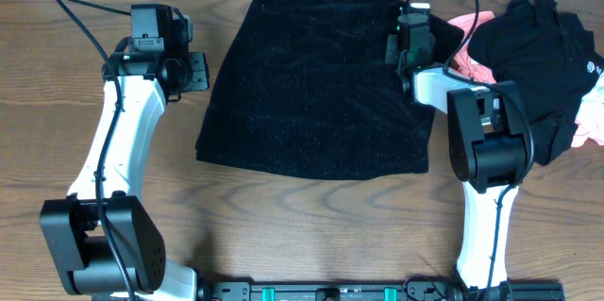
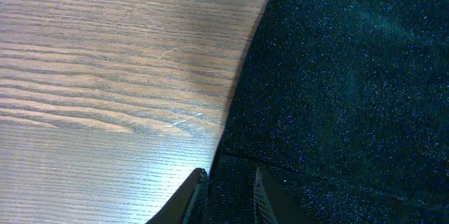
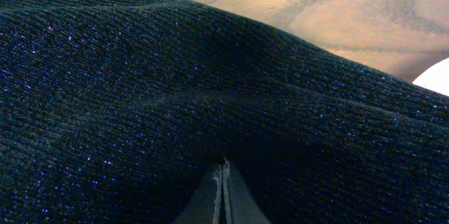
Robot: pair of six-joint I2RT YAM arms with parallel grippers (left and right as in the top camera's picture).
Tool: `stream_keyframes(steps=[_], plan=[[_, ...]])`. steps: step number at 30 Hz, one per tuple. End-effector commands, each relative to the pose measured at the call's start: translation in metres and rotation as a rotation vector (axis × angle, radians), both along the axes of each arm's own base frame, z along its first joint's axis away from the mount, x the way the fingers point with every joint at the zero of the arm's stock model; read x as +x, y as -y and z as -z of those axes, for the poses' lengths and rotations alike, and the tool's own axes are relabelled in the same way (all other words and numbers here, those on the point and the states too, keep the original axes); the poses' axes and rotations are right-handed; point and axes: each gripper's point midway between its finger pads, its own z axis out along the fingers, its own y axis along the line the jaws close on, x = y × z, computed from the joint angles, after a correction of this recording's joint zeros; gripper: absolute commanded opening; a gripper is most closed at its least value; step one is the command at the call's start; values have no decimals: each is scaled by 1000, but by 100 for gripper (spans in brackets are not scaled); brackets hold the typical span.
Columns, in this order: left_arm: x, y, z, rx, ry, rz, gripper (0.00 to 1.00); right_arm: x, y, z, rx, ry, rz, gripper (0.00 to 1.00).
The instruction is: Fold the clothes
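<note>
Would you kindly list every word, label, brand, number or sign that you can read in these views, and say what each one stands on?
No text is legible in any view.
The small white mark on the black garment in the pile at the right edge is too small to read.
On the glittery black knit garment, no label or print shows.

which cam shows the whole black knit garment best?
Overhead: the black knit garment shows almost its whole outline, spread on the table. The left wrist view catches only its edge against the wood. The right wrist view shows only a close-up of rumpled, glittery knit.
</note>
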Motion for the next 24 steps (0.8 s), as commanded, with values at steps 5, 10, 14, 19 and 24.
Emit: stream_keyframes(steps=[5,10,14,19,24], plan=[[-12,0,2,8,-38,1,25,2,13,-22,-42,-86,-34,12],[-24,-1,8,17,-93,8,26,-13,-4,-98,21,-166,-115,65],[-51,-12,18,75,-209,-4,31,-69,-49,-141,230,-345,-329,99],[-77,-14,24,64,-319,-3,32,-145,-68,-166,365,-549,-424,99],[-88,-6,25,18,-360,13,32,-194,-62,-180,344,-666,-443,99]])
